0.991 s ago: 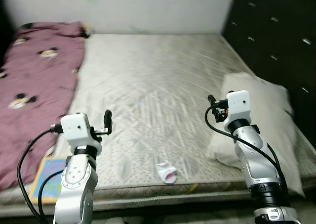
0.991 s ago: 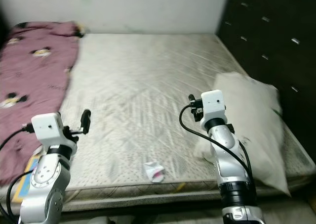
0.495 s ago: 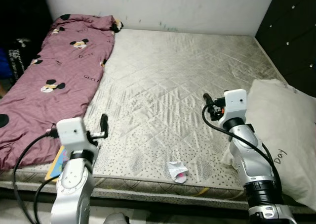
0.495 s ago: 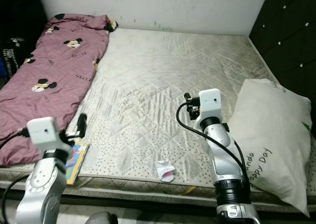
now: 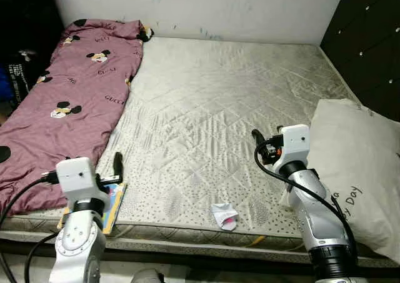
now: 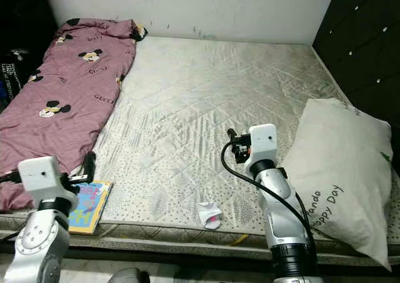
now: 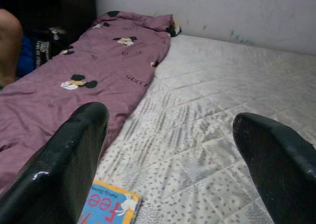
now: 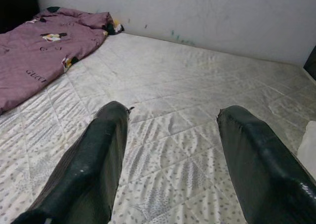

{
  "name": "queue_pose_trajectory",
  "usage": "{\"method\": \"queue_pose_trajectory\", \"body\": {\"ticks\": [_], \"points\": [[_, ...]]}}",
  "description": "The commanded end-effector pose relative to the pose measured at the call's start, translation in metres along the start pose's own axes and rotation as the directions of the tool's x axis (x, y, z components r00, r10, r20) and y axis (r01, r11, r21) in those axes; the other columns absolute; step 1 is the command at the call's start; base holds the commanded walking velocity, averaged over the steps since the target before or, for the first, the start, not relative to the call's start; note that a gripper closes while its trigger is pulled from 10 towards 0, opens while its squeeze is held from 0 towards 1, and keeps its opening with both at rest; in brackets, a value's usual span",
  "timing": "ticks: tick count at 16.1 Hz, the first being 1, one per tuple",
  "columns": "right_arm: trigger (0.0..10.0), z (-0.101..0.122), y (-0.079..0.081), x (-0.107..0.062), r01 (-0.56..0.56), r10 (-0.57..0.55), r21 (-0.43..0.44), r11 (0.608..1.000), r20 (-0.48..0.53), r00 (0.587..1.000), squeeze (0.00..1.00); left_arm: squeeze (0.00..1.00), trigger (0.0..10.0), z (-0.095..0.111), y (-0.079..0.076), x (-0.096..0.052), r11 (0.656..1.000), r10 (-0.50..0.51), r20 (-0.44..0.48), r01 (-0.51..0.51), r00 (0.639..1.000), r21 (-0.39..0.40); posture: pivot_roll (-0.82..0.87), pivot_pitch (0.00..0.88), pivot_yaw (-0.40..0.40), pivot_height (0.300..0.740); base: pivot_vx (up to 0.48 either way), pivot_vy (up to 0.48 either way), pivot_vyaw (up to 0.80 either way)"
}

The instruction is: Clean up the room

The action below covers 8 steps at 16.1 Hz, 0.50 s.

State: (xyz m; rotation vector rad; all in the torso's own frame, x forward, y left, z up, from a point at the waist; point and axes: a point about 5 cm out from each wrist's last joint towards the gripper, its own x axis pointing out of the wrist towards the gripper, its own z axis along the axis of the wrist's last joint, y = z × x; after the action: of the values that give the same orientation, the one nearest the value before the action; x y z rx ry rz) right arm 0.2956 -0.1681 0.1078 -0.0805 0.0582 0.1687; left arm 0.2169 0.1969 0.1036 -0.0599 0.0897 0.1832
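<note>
A crumpled white wrapper (image 5: 224, 215) with a red patch lies on the bare quilted mattress (image 5: 225, 95) near its front edge, between my two arms. A colourful children's book (image 5: 107, 199) rests at the front left corner, partly under the edge of a purple mouse-print blanket (image 5: 69, 89). My left gripper (image 7: 170, 116) is open and empty, hovering just above and behind the book. Out over the mattress my right gripper (image 8: 174, 110) hangs open and empty, behind and to the right of the wrapper.
A large white pillow (image 5: 362, 164) with lettering leans at the mattress's right edge against a dark tufted headboard (image 5: 369, 39). A white wall (image 5: 206, 8) runs behind the bed. Dark bags (image 5: 19, 77) sit left of the blanket, and part of a person (image 7: 10, 46) is there.
The camera has pulled back and swung left, bringing more of the blanket into view. Both arms sit a little lower in the picture. Nothing was grasped.
</note>
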Motion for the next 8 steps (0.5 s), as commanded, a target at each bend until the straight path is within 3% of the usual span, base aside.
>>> {"method": "queue_pose_trajectory", "body": {"ticks": [1, 8], "points": [[10.0, 0.0037, -0.0010, -0.0020, 0.001, -0.001, 0.006, 1.000, 0.008, 1.000, 0.00, 0.00, 10.0, 0.0038, 0.0008, 0.0000, 1.000, -0.004, 0.004, 0.004, 1.000, 0.005, 0.01, 0.000, -0.030, 0.740, 0.000, 0.000, 0.00], [10.0, 0.0038, 0.0020, -0.0028, -0.015, 0.015, 0.009, 1.000, 0.001, 1.000, 0.00, 0.00, 10.0, 0.0049, -0.0016, 0.0026, 1.000, -0.011, 0.003, 0.011, 1.000, 0.007, 0.00, 0.000, -0.031, 0.663, 0.000, 0.000, 0.00]]}}
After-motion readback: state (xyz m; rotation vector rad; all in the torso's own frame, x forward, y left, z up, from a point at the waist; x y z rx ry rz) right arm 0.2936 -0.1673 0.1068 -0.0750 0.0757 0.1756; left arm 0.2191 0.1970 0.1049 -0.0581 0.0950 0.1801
